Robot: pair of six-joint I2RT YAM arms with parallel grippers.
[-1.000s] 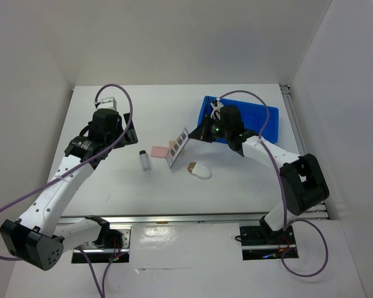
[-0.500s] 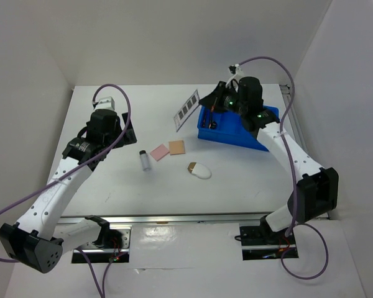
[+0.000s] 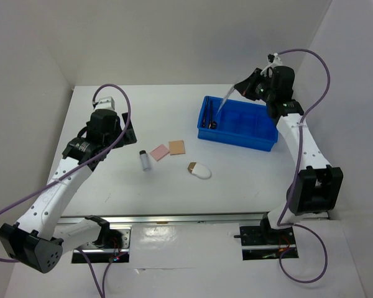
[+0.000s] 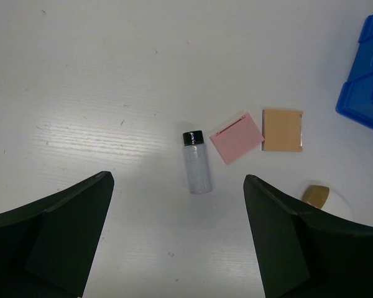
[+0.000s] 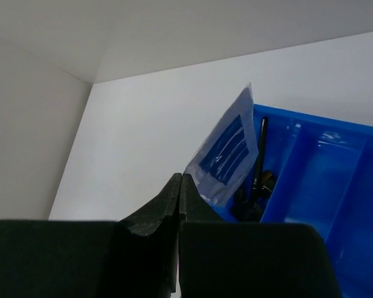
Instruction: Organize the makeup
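Over left end of blue tray [image 3: 239,139]: my right jaws clamped on palette [image 3: 225,100], dangling above brushes [image 3: 207,117] lying inside. Left jaws wide above vial [image 4: 197,165]; pink pad [image 4: 236,138], tan pad [image 4: 282,130], sponge [image 3: 201,171] on desk [image 3: 130,192].

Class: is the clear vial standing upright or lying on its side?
Lying on its side: the vial shows its full length, black cap at one end, flat on the table.

Plain white walls [image 5: 174,31] rise beyond the right gripper [image 5: 179,181]; a blue tray on a white table [image 5: 137,143] lies beneath it, evenly lit.
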